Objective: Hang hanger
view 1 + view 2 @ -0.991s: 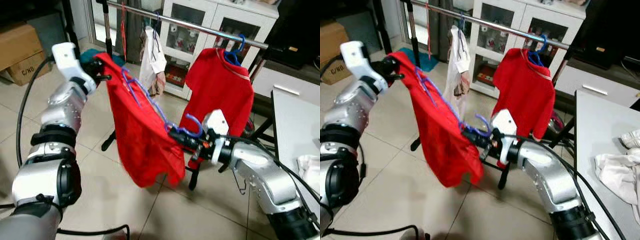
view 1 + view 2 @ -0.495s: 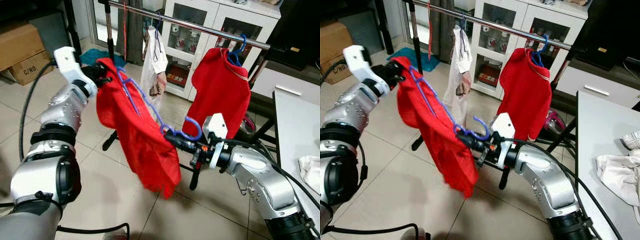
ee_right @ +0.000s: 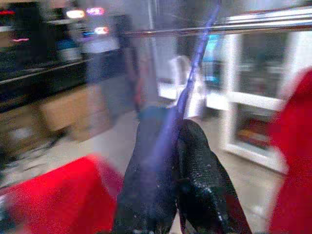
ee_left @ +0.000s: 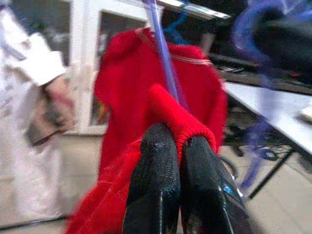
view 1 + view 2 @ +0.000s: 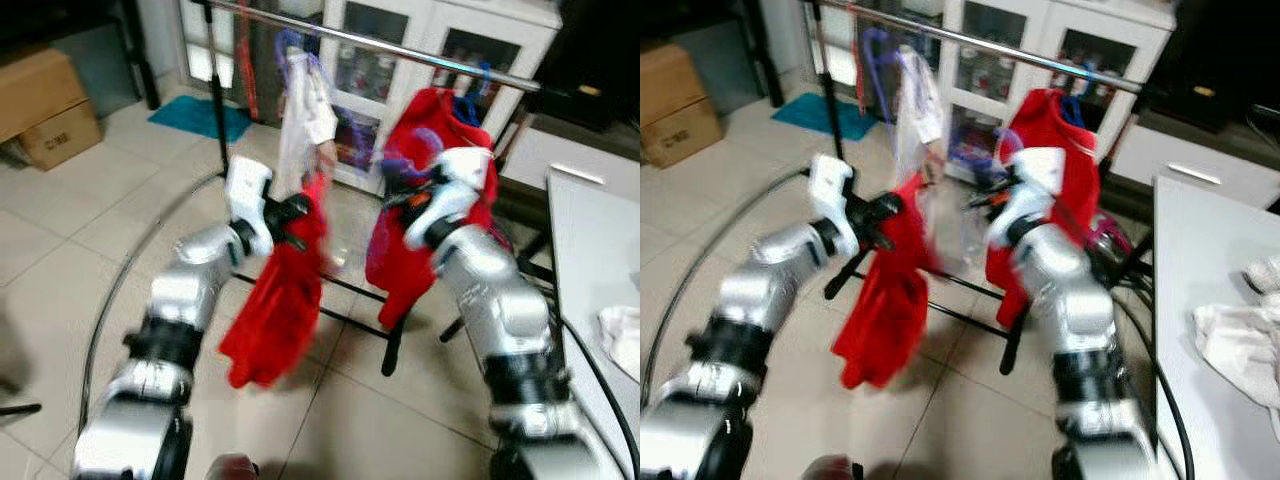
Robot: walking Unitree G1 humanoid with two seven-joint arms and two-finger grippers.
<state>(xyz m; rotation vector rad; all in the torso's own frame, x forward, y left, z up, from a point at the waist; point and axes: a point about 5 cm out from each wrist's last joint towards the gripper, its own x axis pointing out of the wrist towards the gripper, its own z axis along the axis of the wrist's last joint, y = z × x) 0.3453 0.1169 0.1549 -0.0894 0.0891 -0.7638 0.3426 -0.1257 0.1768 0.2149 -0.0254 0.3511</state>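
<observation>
Below the metal rail (image 5: 420, 60), the left gripper (image 4: 175, 161) is pinching the red shirt (image 5: 280, 300) while the right gripper (image 3: 170, 161) is clamping the blue hanger (image 3: 192, 80), blurred, near the rail.

Motion blur smears both head views, so the blue hanger (image 3: 187, 92) reads as a faint streak. The left gripper's (image 4: 178, 146) fingertips are buried in the red shirt (image 5: 278, 300). The right gripper (image 5: 400, 195) dissolves into blur.

Blurred blue hanger (image 3: 192, 78) and a drooping red garment (image 5: 275, 310), below the rail (image 5: 400, 50)
</observation>
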